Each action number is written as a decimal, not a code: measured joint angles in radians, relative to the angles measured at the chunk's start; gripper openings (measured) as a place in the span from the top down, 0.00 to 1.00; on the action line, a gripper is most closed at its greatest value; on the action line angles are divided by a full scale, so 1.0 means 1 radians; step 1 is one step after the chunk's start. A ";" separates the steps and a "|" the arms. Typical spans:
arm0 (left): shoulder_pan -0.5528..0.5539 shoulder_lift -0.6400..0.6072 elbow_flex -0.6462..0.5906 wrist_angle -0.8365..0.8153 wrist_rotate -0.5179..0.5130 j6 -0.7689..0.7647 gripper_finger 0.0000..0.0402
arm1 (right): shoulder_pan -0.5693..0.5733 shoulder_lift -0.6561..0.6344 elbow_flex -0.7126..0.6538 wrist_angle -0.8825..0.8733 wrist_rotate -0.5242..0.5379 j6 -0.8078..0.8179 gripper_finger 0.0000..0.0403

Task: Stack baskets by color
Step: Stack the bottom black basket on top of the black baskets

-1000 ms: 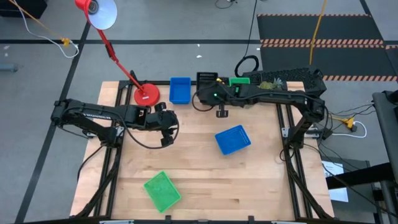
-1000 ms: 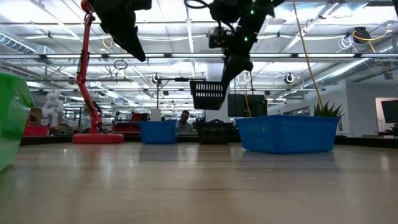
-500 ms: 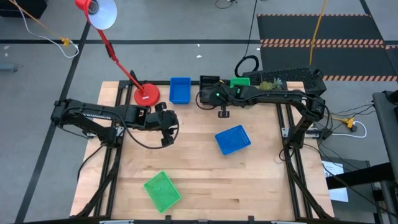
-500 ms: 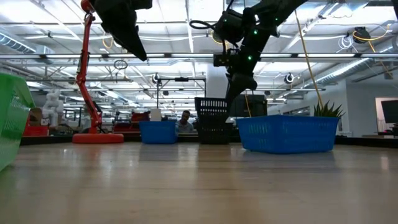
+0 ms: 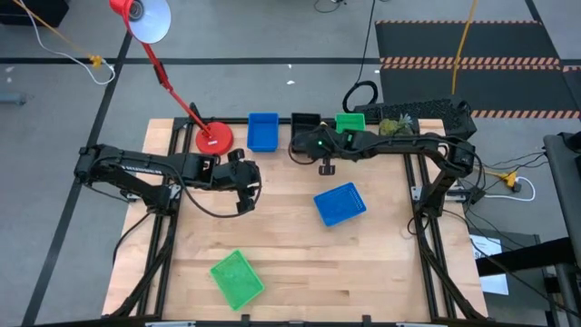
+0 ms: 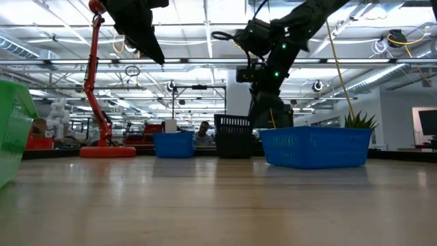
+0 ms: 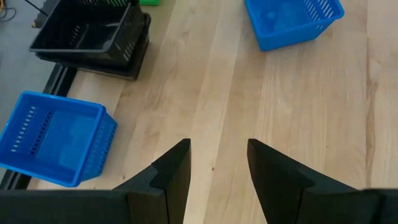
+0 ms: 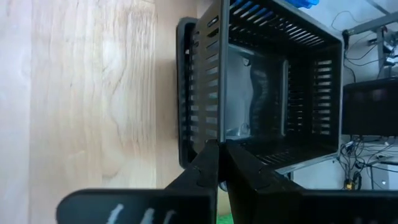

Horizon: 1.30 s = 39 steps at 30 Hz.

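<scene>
Baskets are grouped by colour along the table's far edge in the high view: a blue basket point(image 5: 263, 132), a black stack point(image 5: 305, 122) and a green basket point(image 5: 349, 121) stand in a row, apparently as stacking spots. A second blue basket point(image 5: 340, 203) lies mid-table and a second green basket point(image 5: 237, 277) near the front, both unsorted. The right gripper point(image 5: 324, 163) is held beside the black stack; the left gripper point(image 5: 242, 202) is kept over bare wood, well apart from every basket.

In the low view, the black stack point(image 6: 233, 136) is seen resting at the far edge between the far blue basket point(image 6: 173, 145) and the near blue one point(image 6: 315, 147), with the right arm reaching down behind it. A green basket point(image 6: 13, 130) is cropped at the edge.

In the left wrist view, the left gripper point(image 7: 217, 165) is shown with fingers apart and nothing between them, as if waiting. One black basket is nested in another point(image 7: 93, 34), so the stack seems seated.

In the right wrist view, the right gripper point(image 8: 219, 155) is shown pinched together on the top black basket's wall point(image 8: 208, 74), which is judged not yet released. The basket underneath is visible as a rim only.
</scene>
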 joint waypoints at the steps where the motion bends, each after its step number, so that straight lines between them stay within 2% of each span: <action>1: 0.000 0.000 0.000 0.000 0.000 0.000 0.60 | 0.000 0.000 -0.004 0.009 0.002 -0.001 0.99; 16: 0.000 0.000 0.000 0.000 0.000 0.000 0.60 | -0.019 0.000 -0.015 0.055 0.026 -0.005 0.82; 20: 0.000 0.000 0.000 0.000 0.000 0.000 0.60 | -0.019 0.000 -0.015 0.059 -0.005 -0.004 0.78; 30: 0.000 0.000 0.000 0.000 0.001 -0.002 0.60 | -0.007 -0.017 -0.015 0.094 0.000 0.079 0.62; 33: 0.000 0.000 0.000 0.000 0.001 0.001 0.60 | 0.015 -0.031 -0.013 0.087 -0.039 0.108 0.61; 36: 0.000 0.000 0.000 0.000 0.001 0.005 0.60 | 0.024 -0.027 -0.017 0.095 -0.138 0.123 0.62; 39: 0.000 0.000 0.000 0.002 0.001 0.005 0.60 | 0.023 -0.017 -0.038 0.136 -0.153 0.134 0.67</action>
